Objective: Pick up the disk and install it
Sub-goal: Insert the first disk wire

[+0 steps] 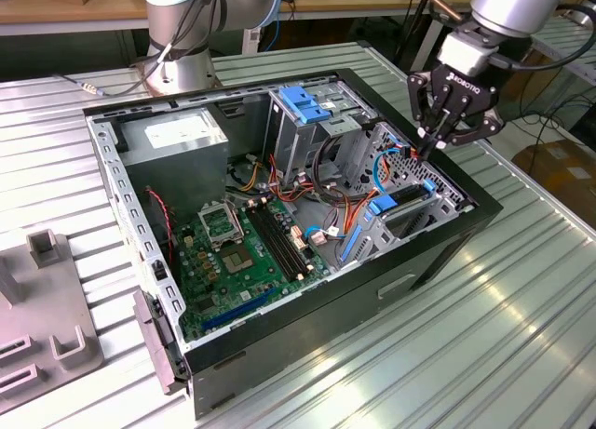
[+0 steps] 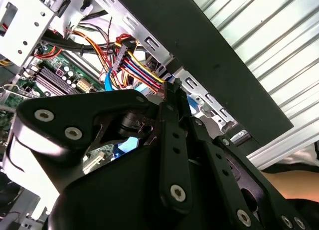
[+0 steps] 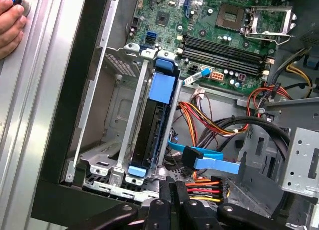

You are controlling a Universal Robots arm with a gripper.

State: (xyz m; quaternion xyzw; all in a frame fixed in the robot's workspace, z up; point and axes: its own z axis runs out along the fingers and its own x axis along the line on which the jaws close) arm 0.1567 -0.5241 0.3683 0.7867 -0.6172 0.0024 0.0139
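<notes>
Gripper (image 1: pixel 438 142) is hovering over the front corner of the open computer case (image 1: pixel 438 261), on the exterior view's right, fingers closed on a cable connector. In the first wrist view its fingertips (image 3: pixel 175 190) are gripping a power connector (image 3: pixel 207 190) with red, yellow and black wires, beside a flat blue data cable (image 3: pixel 214 165). The disk (image 3: pixel 152 125) is already standing on edge in the lower drive bay (image 3: pixel 119 135) against the case's front wall, blue carrier frame showing at its two ends; it looks fully slid in, though the far latch is hard to judge. My reading: the work in hand is at the cabling, so the arm should be moving slowly and straight, keeping the loose wires clear of the bay rails. Inside the case: the motherboard (image 1: pixel 247 252) lying flat, the power supply (image 1: pixel 177 140) in the back corner, an upper drive cage (image 1: pixel 312 113) topped by a blue bracket. A person's hand (image 3: pixel 12 23) is resting outside the case.
</notes>
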